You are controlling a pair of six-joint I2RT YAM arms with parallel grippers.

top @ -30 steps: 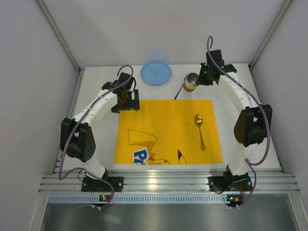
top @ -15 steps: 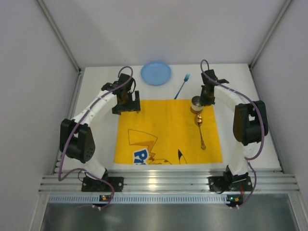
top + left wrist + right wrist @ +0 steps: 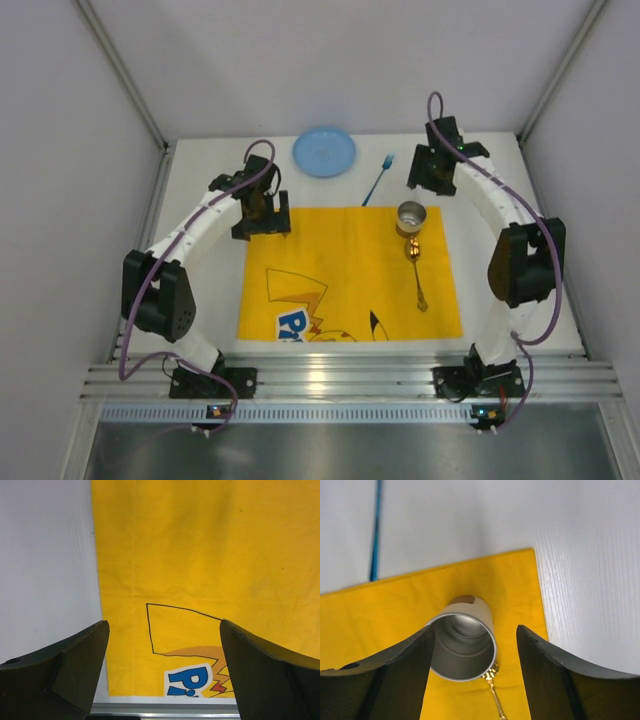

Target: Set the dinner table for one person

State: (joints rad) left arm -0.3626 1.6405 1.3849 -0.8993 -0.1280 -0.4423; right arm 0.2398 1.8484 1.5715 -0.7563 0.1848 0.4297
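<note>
The white dinner table (image 3: 215, 305) carries a yellow cartoon-printed placemat (image 3: 345, 275). A metal cup (image 3: 411, 216) stands upright on the mat's far right corner, just beyond the bowl of a gold spoon (image 3: 414, 268). My right gripper (image 3: 428, 170) is open, drawn back from the cup toward the far side. In the right wrist view the cup (image 3: 462, 645) shows below the spread fingers (image 3: 405, 665), free of them, with the spoon (image 3: 495, 695) behind it. Over the mat's far left corner, my left gripper (image 3: 262, 215) hangs open and empty (image 3: 163, 625).
A blue plate (image 3: 323, 151) lies at the far edge of the table. A blue fork (image 3: 378, 178) lies slanted between the plate and the cup, off the mat (image 3: 375, 540). Silver rails (image 3: 340, 380) run along the near edge.
My right gripper brought the cup from the far side onto the mat's far right corner, let go of it and pulled back. The left arm has not moved.
</note>
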